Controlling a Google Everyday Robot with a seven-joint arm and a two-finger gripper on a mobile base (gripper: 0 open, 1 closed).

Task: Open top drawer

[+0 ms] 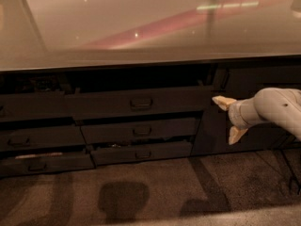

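Observation:
The top drawer is the wide dark grey front just under the counter, with a small rectangular pull handle at its centre and a dark gap above it. My gripper hangs at the drawer's right end, in front of the dark cabinet door. It is open, one cream fingertip level with the drawer front and the other lower down, with nothing between them. The gripper is well to the right of the handle and apart from it.
A glossy countertop runs above. Two shallower drawers sit below the top one, and a second column of drawers is on the left. The cabinet door with a vertical handle is behind my gripper. Brown carpet covers the floor.

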